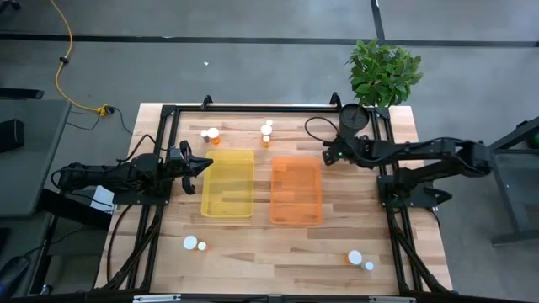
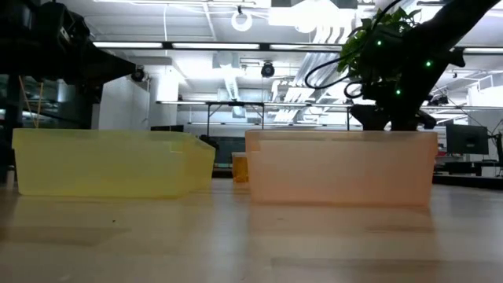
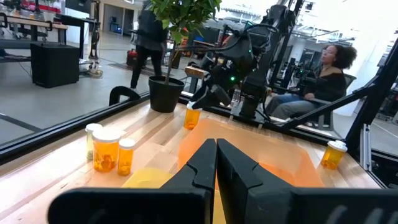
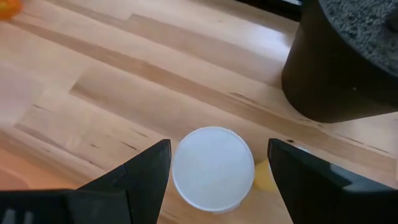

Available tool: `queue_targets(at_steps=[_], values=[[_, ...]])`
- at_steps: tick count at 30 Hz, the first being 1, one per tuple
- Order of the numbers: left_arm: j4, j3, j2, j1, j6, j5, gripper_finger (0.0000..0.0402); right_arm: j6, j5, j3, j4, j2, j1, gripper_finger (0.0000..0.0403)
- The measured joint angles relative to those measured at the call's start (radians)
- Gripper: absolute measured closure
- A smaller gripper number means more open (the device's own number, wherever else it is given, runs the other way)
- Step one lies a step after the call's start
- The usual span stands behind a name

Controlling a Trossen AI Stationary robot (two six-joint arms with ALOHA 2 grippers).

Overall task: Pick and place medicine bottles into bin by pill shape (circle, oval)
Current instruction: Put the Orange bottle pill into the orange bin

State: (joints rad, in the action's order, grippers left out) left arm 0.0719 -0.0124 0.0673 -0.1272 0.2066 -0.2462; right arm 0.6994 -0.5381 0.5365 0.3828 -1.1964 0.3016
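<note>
two trays (image 1: 227, 183), eleven medicine bottles (image 1: 211, 135)

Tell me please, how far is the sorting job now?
Done: nothing visible; the yellow bin and orange bin look empty. In hand: the right tool, open, stands over a white-capped bottle near the plant pot. Left: bottles at the far edge and near edge. The left tool waits shut.

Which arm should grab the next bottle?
Right. Its tool is open, fingers either side of a white-capped bottle by the plant pot, behind the orange bin. The left tool is shut, at the yellow bin.
</note>
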Motion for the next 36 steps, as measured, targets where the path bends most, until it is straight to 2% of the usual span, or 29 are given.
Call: queue_targets(at_steps=[22,36], values=[[0.0,0.0,0.0,0.0,0.0,0.0,0.0398,-0.011,-0.004,0.0,-0.027,-0.066,0.0,0.0145],[0.0,0.0,0.0,0.0,0.0,0.0,0.0398,-0.033,-0.006,0.0,-0.026,-0.041,0.0,0.0216]])
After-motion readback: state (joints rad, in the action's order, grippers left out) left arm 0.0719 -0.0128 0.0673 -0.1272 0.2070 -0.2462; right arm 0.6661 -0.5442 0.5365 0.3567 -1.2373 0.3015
